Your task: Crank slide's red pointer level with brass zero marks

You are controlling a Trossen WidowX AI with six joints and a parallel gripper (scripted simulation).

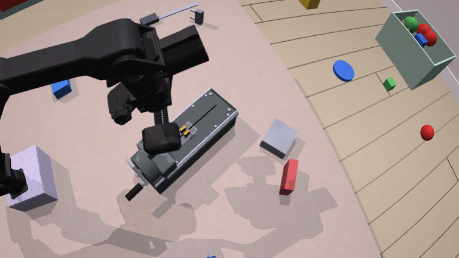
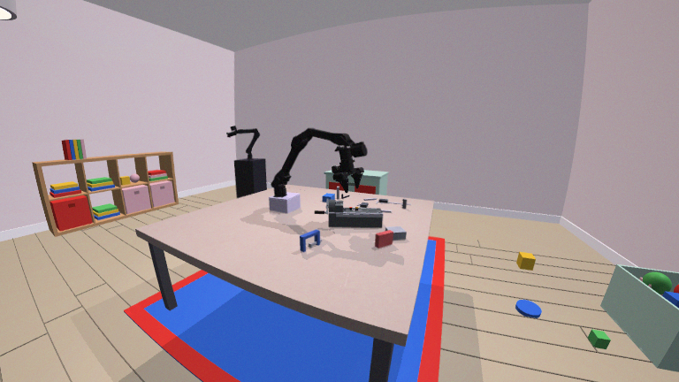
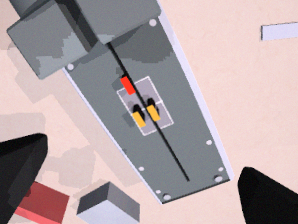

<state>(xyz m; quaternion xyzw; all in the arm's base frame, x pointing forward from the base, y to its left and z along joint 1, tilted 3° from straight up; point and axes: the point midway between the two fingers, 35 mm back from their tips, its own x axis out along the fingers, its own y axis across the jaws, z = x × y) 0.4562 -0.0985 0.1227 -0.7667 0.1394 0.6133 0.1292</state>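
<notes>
The grey crank machine (image 1: 205, 118) (image 2: 354, 219) (image 3: 175, 110) stands on the table. Its dark crank handle (image 1: 134, 192) (image 2: 319, 212) sticks out at the housing end and is outside the wrist view. In the wrist view the red pointer (image 3: 128, 85) sits by the slot, on the housing side of the two brass zero marks (image 3: 139, 119) (image 3: 153, 113), not level with them. My gripper (image 2: 351, 188) (image 3: 145, 161) is open and empty, above the machine and away from the handle. In the top view the gripper hides the pointer.
A grey block (image 1: 278, 138) (image 2: 396, 233) and a red block (image 1: 289, 176) (image 2: 384, 239) lie beside the machine. A blue arch (image 2: 308, 236) stands nearer the table's front. A blue block (image 1: 61, 88) and loose grey parts (image 1: 149, 19) lie behind.
</notes>
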